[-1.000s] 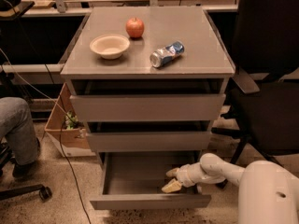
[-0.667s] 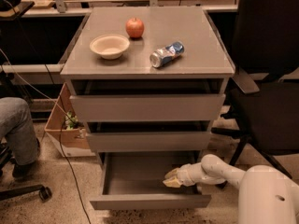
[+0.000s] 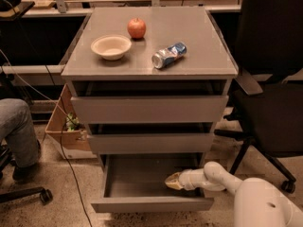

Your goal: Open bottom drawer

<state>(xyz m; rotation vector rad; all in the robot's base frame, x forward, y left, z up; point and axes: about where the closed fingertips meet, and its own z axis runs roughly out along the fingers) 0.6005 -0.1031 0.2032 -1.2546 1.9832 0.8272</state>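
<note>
white arm [image 3: 222,176] extended leftward from lower right, hand [image 3: 173,181] low

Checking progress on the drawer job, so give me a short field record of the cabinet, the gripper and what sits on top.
bottom drawer: pulled well out, grey tray open to view
middle drawer: far less extended
top drawer: far less extended
gripper: inside the bottom drawer, right side, arm reaching in from the right
cabinet top: bowl, apple, can lying on its side
beside cabinet: office chair right, person's leg left
</note>
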